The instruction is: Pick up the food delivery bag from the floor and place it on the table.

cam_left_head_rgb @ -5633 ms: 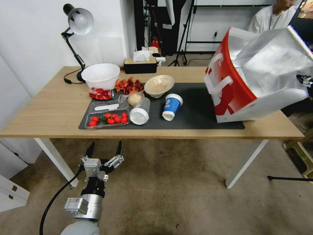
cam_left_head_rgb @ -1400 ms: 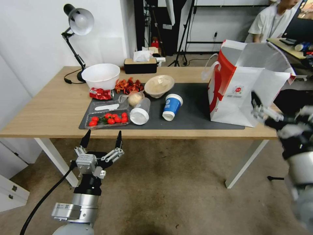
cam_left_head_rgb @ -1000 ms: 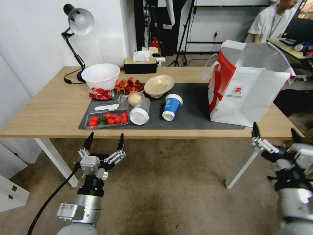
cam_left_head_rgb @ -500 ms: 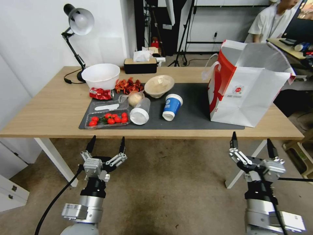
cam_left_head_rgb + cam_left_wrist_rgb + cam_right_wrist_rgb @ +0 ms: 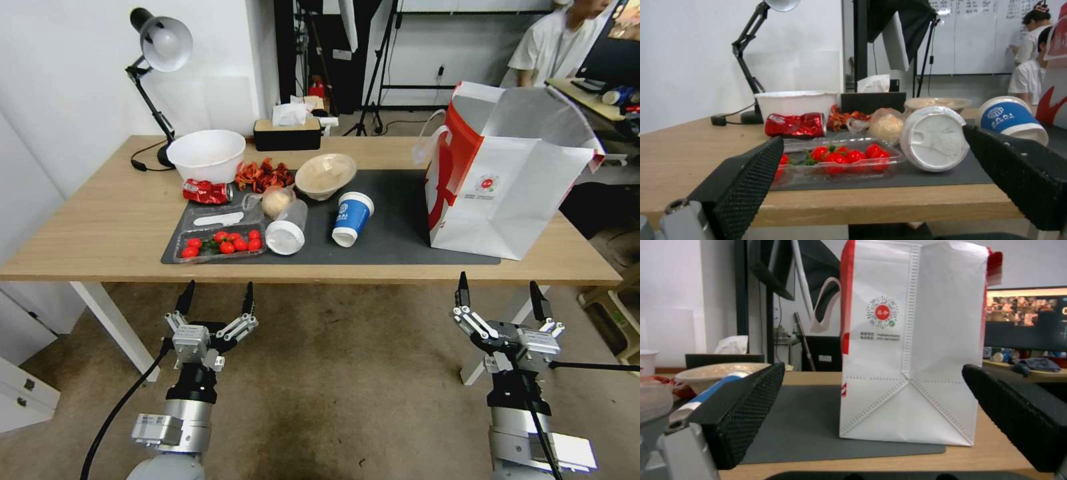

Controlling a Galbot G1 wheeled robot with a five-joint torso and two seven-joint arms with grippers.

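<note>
Head view — food delivery bag (image 5: 510, 180) upright on table (image 5: 100, 227), beyond open, empty right pincer (image 5: 499, 303).

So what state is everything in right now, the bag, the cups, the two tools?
Food delivery bag: upright on the table, mouth open.
Blue paper cup: tipped on the dark mat.
Red can: crushed, lying down.
Left tool: open, empty, below the table edge.
Right tool: open, empty, below the table edge.

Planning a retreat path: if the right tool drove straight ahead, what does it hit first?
Probably the food delivery bag, standing on the table dead ahead between the right tool's open fingers; depth is unclear.
</note>
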